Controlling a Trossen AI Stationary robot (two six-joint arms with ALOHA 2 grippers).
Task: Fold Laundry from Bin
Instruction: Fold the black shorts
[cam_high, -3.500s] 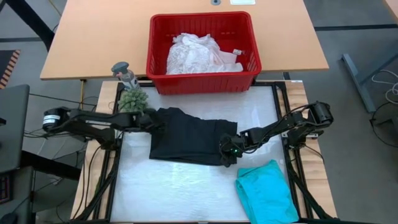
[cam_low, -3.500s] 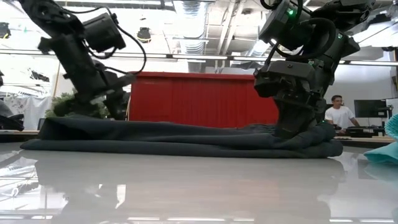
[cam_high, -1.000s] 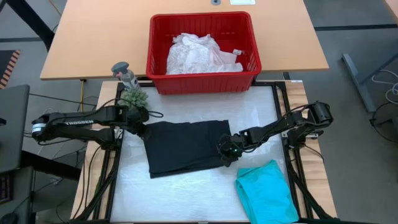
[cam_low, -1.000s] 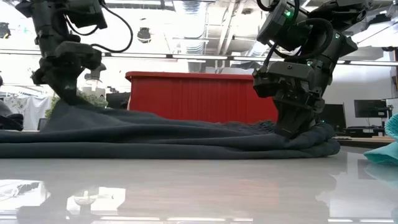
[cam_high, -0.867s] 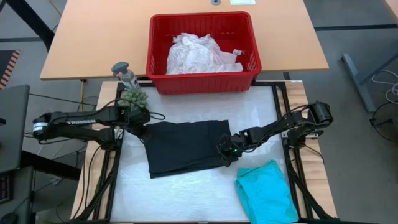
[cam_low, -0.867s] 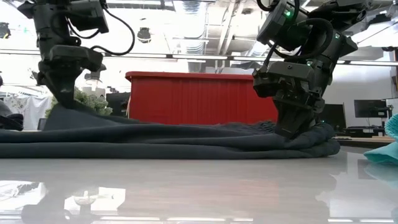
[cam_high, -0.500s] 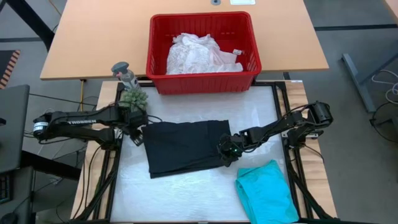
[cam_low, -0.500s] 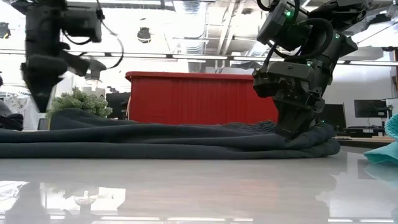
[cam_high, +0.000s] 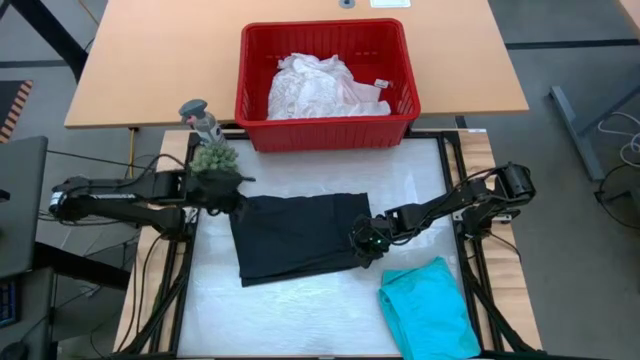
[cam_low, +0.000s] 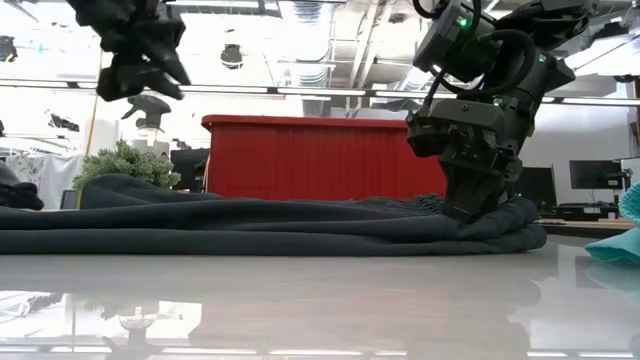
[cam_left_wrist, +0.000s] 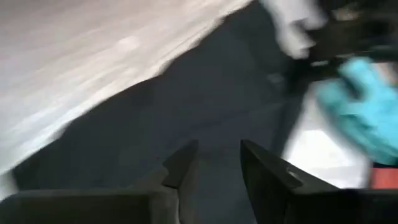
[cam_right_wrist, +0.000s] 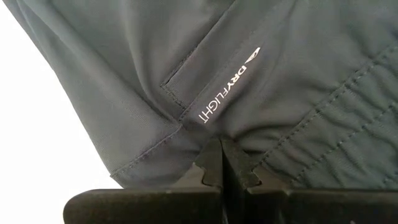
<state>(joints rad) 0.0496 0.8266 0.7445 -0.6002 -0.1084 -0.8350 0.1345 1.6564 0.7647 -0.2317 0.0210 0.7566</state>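
The black garment lies folded flat on the white mat. My left gripper hovers open above its far-left corner, with nothing between the fingers; in the low view it hangs high over the cloth. My right gripper is shut at the garment's right edge. A teal garment lies folded at the near right. The red bin stands on the far table with a white lacy top inside. My right gripper presses its shut fingertips down on the black garment's right edge, coming from above at a slant from the table's right. The cloth puckers around the tips and stays on the mat. Whether any cloth is caught between the fingers I cannot tell.
A small green plant and a grey-topped spray bottle stand at the mat's far-left corner, close to my left arm. Bare white mat lies near the front edge. The wooden table extends behind.
My left gripper has let go of the black garment's far-left corner, risen well above it and tipped up toward level. The corner, held raised a second ago, now lies flat with the rest of the fold. My right gripper has kept still.
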